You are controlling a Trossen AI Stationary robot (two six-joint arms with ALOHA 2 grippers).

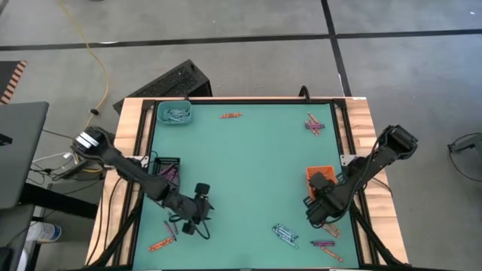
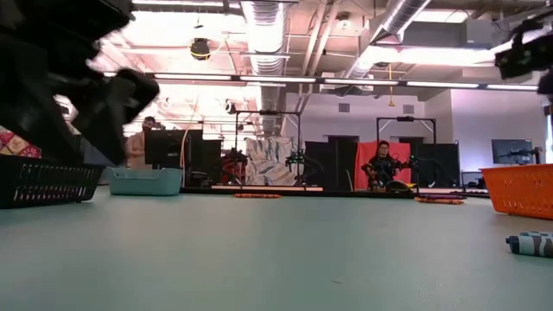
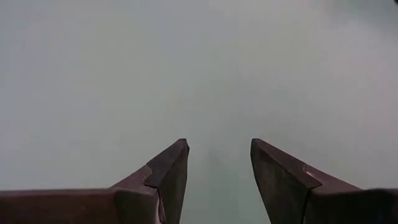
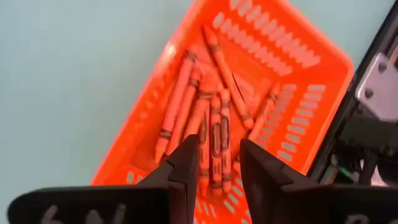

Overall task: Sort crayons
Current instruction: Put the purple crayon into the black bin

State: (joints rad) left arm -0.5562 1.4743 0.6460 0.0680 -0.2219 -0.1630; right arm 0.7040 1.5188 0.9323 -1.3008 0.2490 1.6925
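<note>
From above, the right gripper (image 1: 325, 197) hangs over the orange tray (image 1: 319, 175) at the mat's right edge, so the step in hand looks like a drop into that tray. The left gripper (image 1: 197, 214) hovers over bare mat near the front left, beside the black tray (image 1: 167, 168). Loose crayons lie scattered: an orange one at the back (image 1: 230, 115), a small mixed bunch at the back right (image 1: 314, 123), a blue-grey bunch (image 1: 285, 234) and a purple one (image 1: 322, 244) at the front right, and an orange one at the front left (image 1: 160, 245). The teal tray (image 1: 175, 114) sits at the back left corner.

The low view shows the three trays along the mat and a blue-grey crayon end cut off at the right border (image 2: 530, 244); the arms are only dark blurs at the upper corners.

The left wrist view shows its fingers (image 3: 168, 180) spread apart over plain mat, with nothing between them.

The right wrist view looks down into the tray at orange crayons (image 4: 214, 118) lying side by side. Its fingers (image 4: 186, 168) stand a little apart with nothing visibly pinched (whether a crayon has only just dropped I cannot tell).

Next I judge the right arm should lift clear and go for the purple crayon nearby, which needs a narrow, well-aligned pinch on a thin stick lying flat.
</note>
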